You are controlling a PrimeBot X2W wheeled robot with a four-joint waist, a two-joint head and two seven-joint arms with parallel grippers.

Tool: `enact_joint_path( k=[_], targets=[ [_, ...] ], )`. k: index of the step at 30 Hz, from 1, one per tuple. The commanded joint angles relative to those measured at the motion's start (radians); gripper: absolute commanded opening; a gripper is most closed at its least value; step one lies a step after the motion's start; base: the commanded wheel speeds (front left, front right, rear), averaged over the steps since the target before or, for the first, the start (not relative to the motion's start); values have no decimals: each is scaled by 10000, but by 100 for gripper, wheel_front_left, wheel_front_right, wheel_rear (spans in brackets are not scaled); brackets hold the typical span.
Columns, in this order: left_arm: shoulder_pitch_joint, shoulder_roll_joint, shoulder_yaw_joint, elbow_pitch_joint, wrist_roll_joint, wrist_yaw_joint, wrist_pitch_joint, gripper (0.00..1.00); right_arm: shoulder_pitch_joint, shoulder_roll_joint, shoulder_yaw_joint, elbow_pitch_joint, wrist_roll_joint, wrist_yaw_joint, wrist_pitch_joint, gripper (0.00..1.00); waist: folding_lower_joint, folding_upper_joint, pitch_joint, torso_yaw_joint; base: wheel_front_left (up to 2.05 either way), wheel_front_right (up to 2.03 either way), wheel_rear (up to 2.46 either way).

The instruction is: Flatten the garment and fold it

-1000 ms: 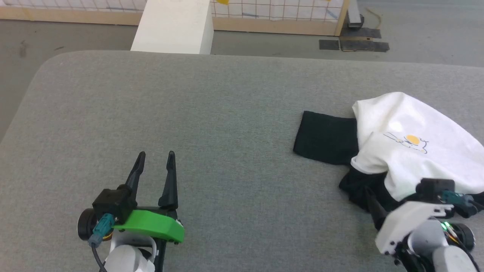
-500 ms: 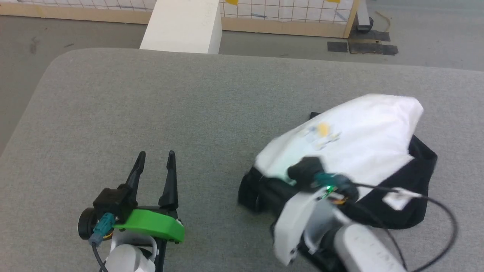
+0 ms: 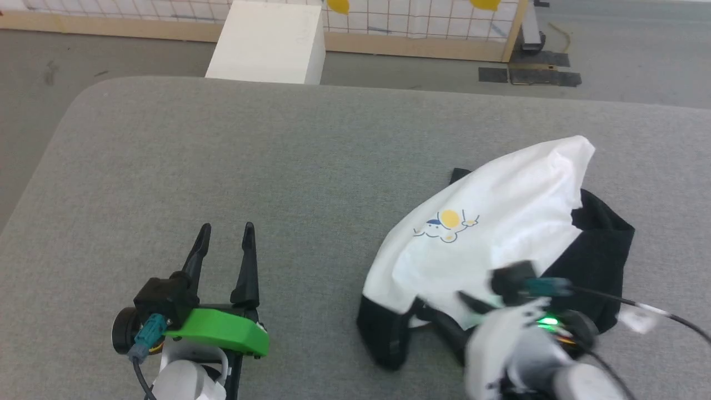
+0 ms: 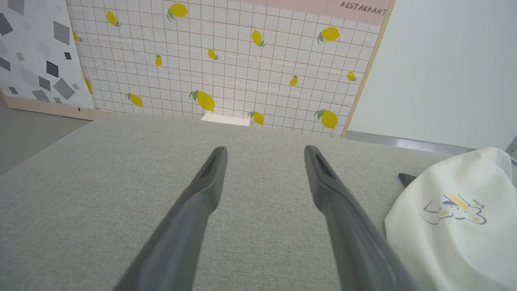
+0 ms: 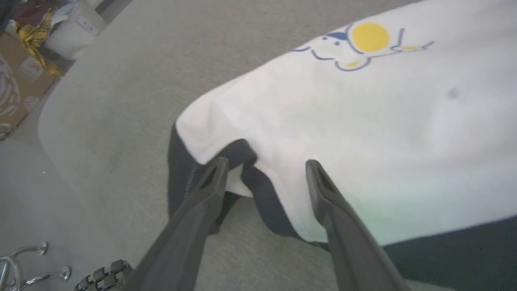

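Grey woven tabletop [image 3: 278,166] carries everything, with a lemon-print grid wall panel [image 4: 226,60] and a white block [image 3: 266,41] beyond its far edge. At the lower right of the head frame lies the white T-shirt with black sleeves [image 3: 500,222], bunched in a heap. Its small yellow chest graphic [image 3: 449,219] faces up, and black sleeve cloth pokes out at the heap's lower left and right.

The right gripper [image 5: 265,163] has its long dark fingers spread. Its tips sit over the heap's near edge, where white cloth meets black, and pinch nothing as far as I can see. The left gripper [image 3: 226,226] is at the lower left, fingers spread and empty, over bare table well apart from the shirt.

Progress looks very early: the shirt is not flattened and no fold is made. Spreading the body, pulling the sleeves out, smoothing and every fold are left.
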Motion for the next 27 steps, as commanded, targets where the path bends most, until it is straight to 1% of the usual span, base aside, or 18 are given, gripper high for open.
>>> enact_joint_path(
  k=[1,4,7,9,12,14,17,19,22,23,27],
  targets=[
    [36,-24,-12,3,74,-14,-36,100,352,-15,-510,-320,-155,-13,-17,100,0,0,-67,-145,0,0,0],
    [50,-24,-92,29,70,-49,-36,100,1113,-15,-1958,-1240,-599,-13,90,100,0,0,-88,-348,0,0,0],
    [12,-24,-213,117,73,-88,-36,100,1650,-14,-3023,-2017,-613,-13,153,100,0,0,-71,-568,0,0,0],
    [-23,-24,-356,239,100,-134,-36,100,1772,-14,-3639,-2431,-679,-13,-73,100,0,0,-61,-741,0,0,0],
    [-125,-24,-839,793,35,-250,3,100,1694,-14,-4364,-2718,-842,-13,-887,100,0,0,-54,-947,0,0,0],
    [-281,-24,-1258,1170,-211,-324,312,100,1617,-14,-4497,-2669,-889,-13,-1381,100,0,0,-66,-1051,0,0,0],
    [-578,-24,-1908,1623,-457,-391,1127,100,1535,-14,-4364,-2459,-798,-13,-1910,100,0,0,-81,-1150,0,0,0],
    [-830,-24,-2295,1947,-605,-413,1856,100,1495,-14,-4205,-2304,-617,-13,-2152,100,0,0,-82,-1204,0,0,0],
    [-1176,-24,-2757,2530,-915,-428,3291,100,1420,-14,-3993,-2066,-501,-13,-2342,100,0,0,-86,-1287,0,0,0],
    [-1267,-24,-2841,2744,-957,-361,3850,100,1393,-14,-3951,-2000,-518,-13,-2390,100,0,0,-97,-1312,0,0,0],
    [-1514,8,-3136,3330,-743,153,5661,100,1357,-14,-3812,-1861,-527,-13,-2475,100,0,0,-126,-1414,0,0,0]
  ],
)
